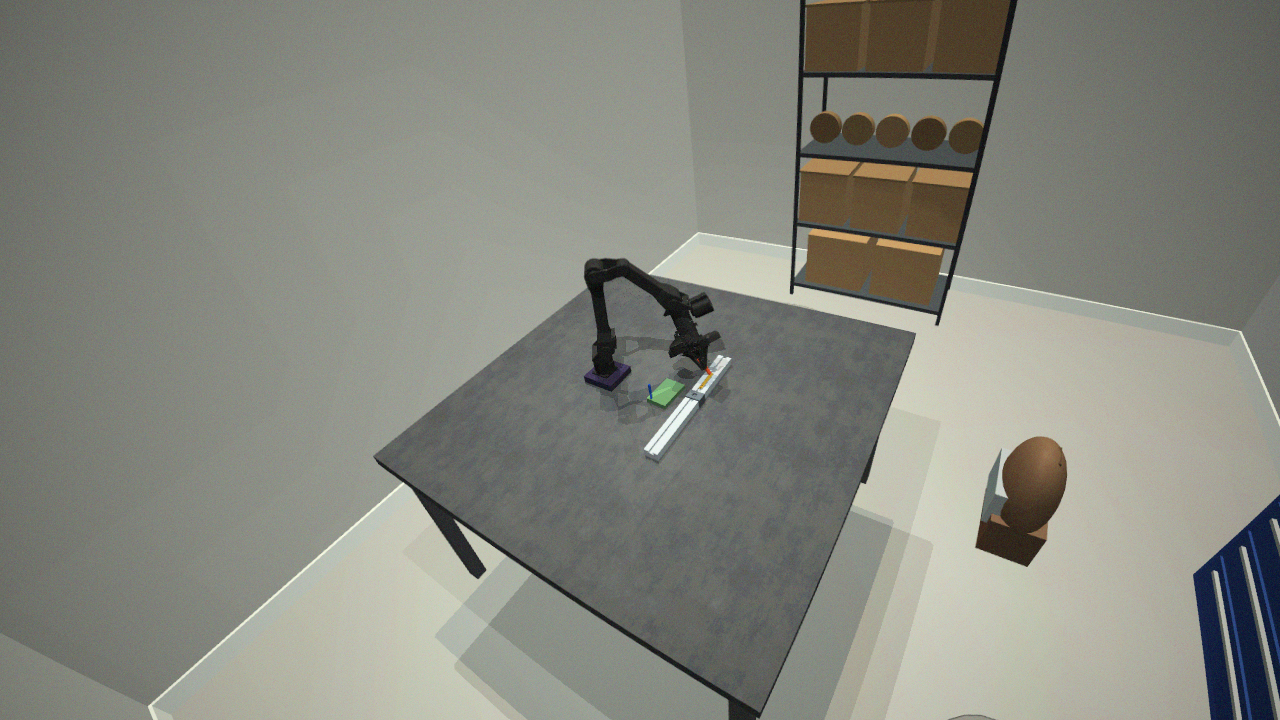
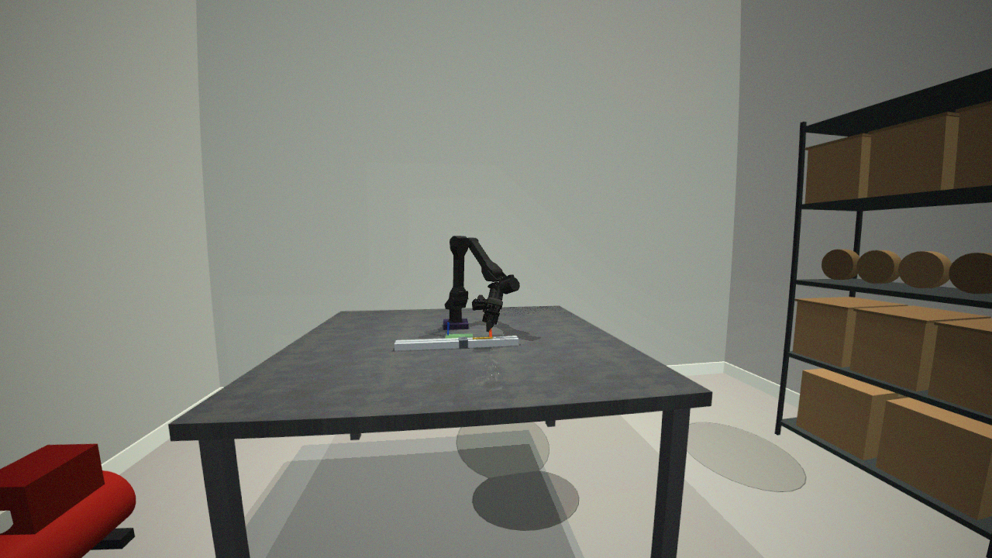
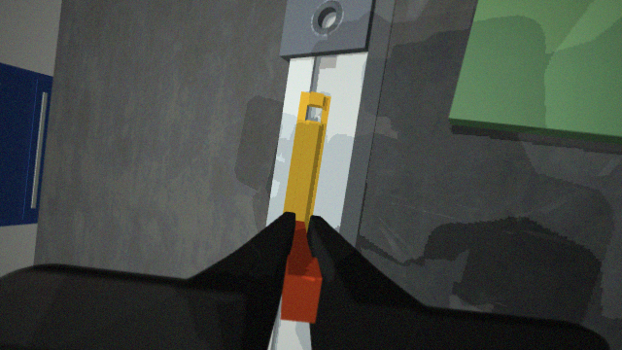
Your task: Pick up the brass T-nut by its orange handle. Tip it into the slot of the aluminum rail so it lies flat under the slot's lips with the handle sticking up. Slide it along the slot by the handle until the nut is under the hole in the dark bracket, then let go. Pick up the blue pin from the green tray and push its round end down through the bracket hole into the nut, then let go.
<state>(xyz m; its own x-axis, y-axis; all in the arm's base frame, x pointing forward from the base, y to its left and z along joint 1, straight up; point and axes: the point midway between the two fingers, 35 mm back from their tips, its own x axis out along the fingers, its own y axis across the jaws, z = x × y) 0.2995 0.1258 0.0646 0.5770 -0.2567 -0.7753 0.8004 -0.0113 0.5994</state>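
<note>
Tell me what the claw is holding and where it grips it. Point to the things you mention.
The brass nut (image 3: 304,165), gripped by its orange handle (image 1: 708,371) (image 2: 490,333) (image 3: 301,298).

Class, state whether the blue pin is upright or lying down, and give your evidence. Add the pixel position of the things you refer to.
Upright: in the top and exterior views the blue pin (image 1: 649,391) (image 2: 448,328) rises vertically at the green tray (image 1: 666,393) (image 2: 459,336).

Plain workshop-like room, grey walls, dark worktable (image 1: 590,501) (image 2: 443,388), shelf rack (image 1: 897,77) (image 2: 797,242) of boxes (image 1: 836,259) (image 2: 842,412)
</note>
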